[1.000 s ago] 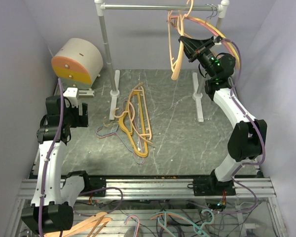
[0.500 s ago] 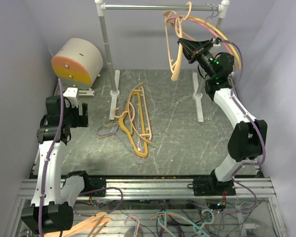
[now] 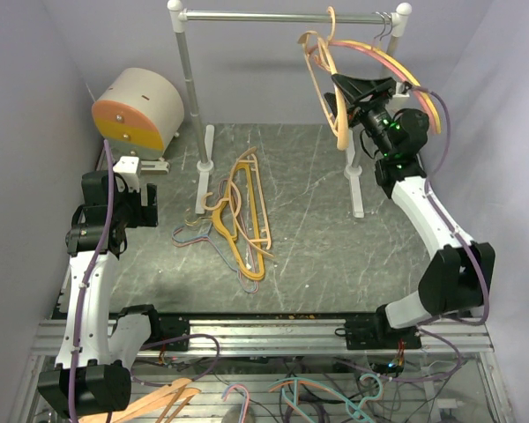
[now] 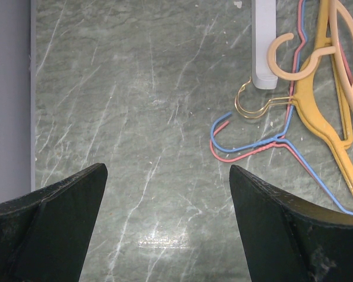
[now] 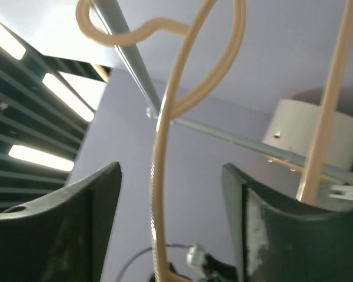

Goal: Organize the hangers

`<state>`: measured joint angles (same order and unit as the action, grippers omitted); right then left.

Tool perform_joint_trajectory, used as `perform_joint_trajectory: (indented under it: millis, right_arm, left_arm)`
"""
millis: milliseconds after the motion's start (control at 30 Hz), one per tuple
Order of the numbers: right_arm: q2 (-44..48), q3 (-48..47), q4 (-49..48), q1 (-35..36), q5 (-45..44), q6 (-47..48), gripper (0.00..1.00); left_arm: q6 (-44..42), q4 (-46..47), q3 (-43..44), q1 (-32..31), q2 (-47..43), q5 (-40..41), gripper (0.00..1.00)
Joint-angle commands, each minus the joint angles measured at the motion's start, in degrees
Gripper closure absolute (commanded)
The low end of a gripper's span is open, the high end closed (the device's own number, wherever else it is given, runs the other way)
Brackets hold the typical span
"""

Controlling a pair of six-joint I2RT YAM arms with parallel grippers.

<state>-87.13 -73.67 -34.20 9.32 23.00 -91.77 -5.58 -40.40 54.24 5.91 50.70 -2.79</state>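
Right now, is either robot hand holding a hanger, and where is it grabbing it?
Neither. The left gripper is open over the table. The right gripper is open around the peach hanger, which hooks on the rail.

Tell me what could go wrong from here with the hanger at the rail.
1. The peach hanger runs between the fingers of the open right gripper; pulling back could snag it and drag its hook off the rail.
2. Below, the blue wire hanger and red wire hanger lie tangled with the yellow hanger; lifting one may drag the others.
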Motion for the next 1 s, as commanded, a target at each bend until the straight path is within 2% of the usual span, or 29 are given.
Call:
perform_joint_trajectory:
  millis: [0,100,167,433,500,633,967]
  right_arm:
    - [6.35,2.91,5.65,1.6,-7.05,10.96,0.19]
    - [9.75,3.58,8.86,3.45,-9.91,17.08,0.07]
    - [12.17,4.26,11.09,4.91,-12.03,21.58,0.03]
    - [19.92,7.26,19.85,18.42,-30.11,47.99,0.0]
    - [20.52,7.93,21.2,21.26,-32.64,51.39,0.0]
    - [21.25,9.92,22.89,22.99,-34.18,54.09,0.0]
    - [21.2,14.61,21.76,22.78,-34.1,53.44,0.0]
  left_arm:
    - [-0.3,1.42,-0.14,-0.16,-0.09,-0.67,0.03]
    - [-0.26,1.46,-0.25,-0.2,-0.01,-0.59,0.03]
    - [-0.3,1.46,-0.15,-0.2,0.02,-0.59,0.03]
    - [-0.26,1.49,-0.29,-0.09,0.01,-0.6,0.02]
    - [-0.22,1.48,-0.25,-0.09,-0.01,-0.56,0.02]
    - [-0.3,1.53,-0.34,0.02,0.02,-0.65,0.02]
    - [-0.3,1.53,-0.36,0.08,0.02,-0.65,0.02]
